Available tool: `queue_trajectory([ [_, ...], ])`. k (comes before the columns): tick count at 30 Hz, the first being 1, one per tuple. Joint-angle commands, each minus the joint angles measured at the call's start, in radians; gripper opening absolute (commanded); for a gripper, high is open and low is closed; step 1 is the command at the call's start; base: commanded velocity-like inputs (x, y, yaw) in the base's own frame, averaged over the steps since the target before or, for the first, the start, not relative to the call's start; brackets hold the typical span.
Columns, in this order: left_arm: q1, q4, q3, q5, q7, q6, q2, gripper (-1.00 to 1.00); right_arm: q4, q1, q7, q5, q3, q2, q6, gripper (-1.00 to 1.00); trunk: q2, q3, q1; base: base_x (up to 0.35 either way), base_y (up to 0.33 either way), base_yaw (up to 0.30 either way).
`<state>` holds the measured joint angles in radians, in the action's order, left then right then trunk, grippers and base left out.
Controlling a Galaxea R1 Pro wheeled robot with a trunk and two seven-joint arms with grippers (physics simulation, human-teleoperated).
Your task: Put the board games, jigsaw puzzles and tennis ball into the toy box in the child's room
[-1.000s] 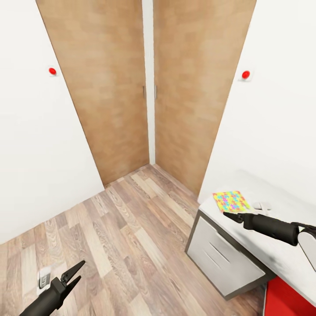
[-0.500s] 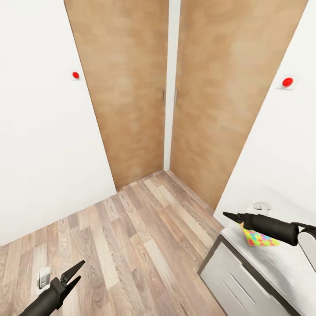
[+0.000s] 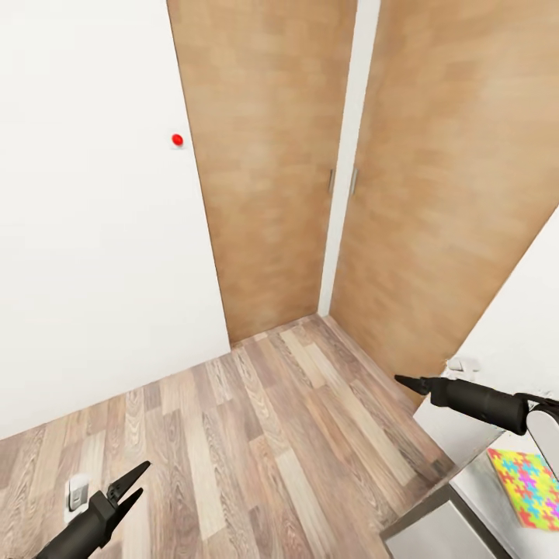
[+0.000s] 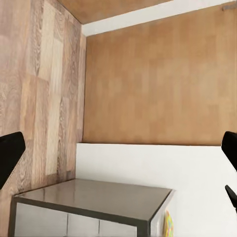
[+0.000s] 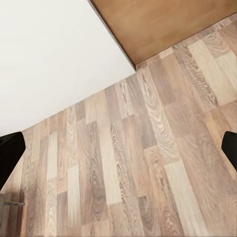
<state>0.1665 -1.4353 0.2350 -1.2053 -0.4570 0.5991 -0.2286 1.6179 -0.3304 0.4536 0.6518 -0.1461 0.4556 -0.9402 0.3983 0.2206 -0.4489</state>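
Both arms are held low and forward, as for travel. The left gripper (image 3: pixel 132 483), lower left, is spread and empty; the right gripper's (image 3: pixel 407 382) fingers cannot be told. A puzzle (image 3: pixel 526 487) lies on the tabletop (image 3: pixel 473 423), lower right.

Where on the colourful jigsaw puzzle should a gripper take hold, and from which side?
Probably its near edge. The jigsaw puzzle lies flat on the table, so fingers cannot close around its faces; the right gripper would come from above, pinching that edge.
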Motion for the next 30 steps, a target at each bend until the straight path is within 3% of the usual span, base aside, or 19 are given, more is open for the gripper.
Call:
queue_trajectory([
  [1,0.0,-0.001,0.001,-0.007,0.001,0.008,0.0,1.0,0.0,-0.001,0.007,-0.004,-0.001,0.0,-0.005,1.0,0.002,0.001,-0.001,0.207,0.081,0.249],
  [9,-0.001,-0.001,0.0,-0.011,0.005,0.009,0.0,1.0,0.0,-0.001,0.007,-0.004,-0.001,0.0,-0.005,1.0,0.002,-0.007,-0.001,0.075,0.029,0.25],
  [14,-0.001,0.0,-0.001,-0.051,0.011,0.011,0.0,1.0,0.0,0.0,0.007,-0.004,0.008,0.0,-0.005,1.0,0.002,-0.012,-0.001,0.014,0.005,0.25],
  [30,-0.001,-0.008,-0.001,-0.085,0.016,0.01,0.001,1.0,0.0,-0.001,0.007,-0.004,0.026,0.0,-0.005,1.0,0.002,-0.027,-0.001,0.002,0.001,0.25],
])
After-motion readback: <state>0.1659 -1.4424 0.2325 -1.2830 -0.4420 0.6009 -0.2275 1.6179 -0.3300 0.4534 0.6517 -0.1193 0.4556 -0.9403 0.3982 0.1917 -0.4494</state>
